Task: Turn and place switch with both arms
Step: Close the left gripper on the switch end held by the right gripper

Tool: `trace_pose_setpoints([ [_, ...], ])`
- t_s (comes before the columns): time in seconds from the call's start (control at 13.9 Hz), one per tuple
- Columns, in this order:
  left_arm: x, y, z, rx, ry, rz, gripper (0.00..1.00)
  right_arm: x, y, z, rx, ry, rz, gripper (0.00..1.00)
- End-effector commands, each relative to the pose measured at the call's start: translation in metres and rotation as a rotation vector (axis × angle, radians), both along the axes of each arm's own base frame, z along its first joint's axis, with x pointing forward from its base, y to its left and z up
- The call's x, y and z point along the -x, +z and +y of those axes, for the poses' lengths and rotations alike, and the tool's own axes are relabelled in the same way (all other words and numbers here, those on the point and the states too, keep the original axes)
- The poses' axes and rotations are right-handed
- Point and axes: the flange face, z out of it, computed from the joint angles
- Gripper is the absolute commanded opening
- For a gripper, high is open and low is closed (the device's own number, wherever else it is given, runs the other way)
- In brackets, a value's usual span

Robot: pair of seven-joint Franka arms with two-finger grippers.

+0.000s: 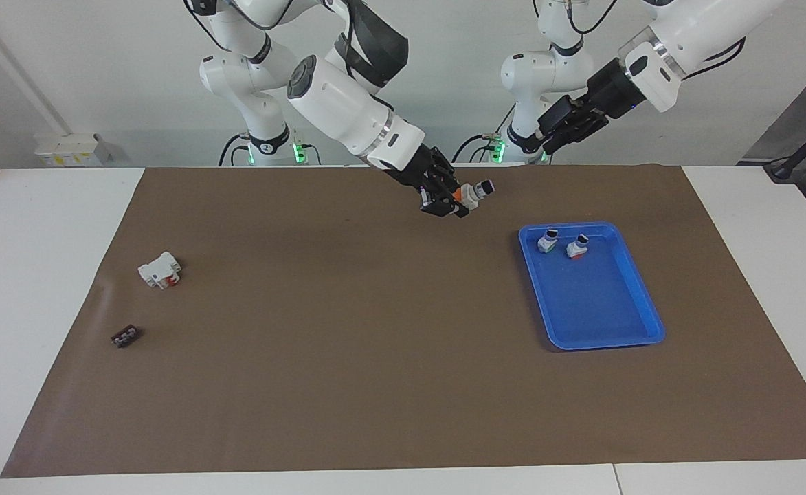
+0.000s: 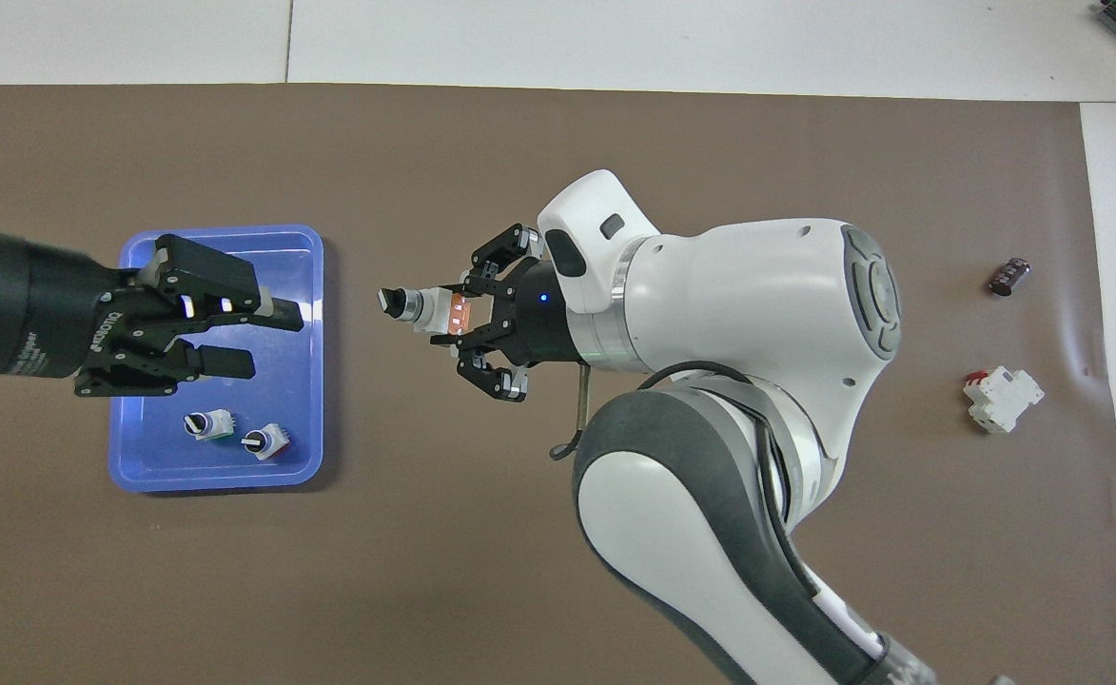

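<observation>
Slanting down, right tool [image 1: 452,199] grips switch [image 1: 473,192]; left tool [image 1: 559,137] gapes aloft.

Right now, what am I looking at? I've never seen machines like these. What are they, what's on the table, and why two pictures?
These are two robot arms, each ending in a black two-fingered gripper. One picture faces them from across the table; the other looks down from above them. The right gripper is up over the brown mat, shut on the switch, a small white piece with an orange end and black knob. The left gripper hangs open over the blue tray, on the move. In the tray lie two similar pieces. Toward the right arm's end of the table sit a blocky white part and a small dark piece.
</observation>
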Motion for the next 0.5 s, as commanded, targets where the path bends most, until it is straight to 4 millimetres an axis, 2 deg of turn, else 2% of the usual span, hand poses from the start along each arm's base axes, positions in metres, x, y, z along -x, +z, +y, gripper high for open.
trace_pose_setpoints([
  [0.0, -0.004, -0.017, -0.016, 0.055, 0.106, 0.055, 0.52, -0.003, 0.003, 0.002, -0.003, -0.013, -0.006, 0.00],
  [0.07, -0.007, -0.021, -0.018, 0.064, 0.142, 0.062, 0.47, 0.001, 0.003, 0.007, -0.002, -0.003, -0.006, 0.00],
  [0.14, -0.009, -0.027, -0.024, 0.064, 0.157, 0.064, 0.47, 0.005, 0.004, 0.013, -0.003, 0.007, -0.006, 0.00],
  [0.43, -0.020, -0.044, -0.042, 0.076, 0.166, 0.063, 0.46, 0.006, 0.005, 0.013, -0.003, 0.007, -0.006, 0.00],
])
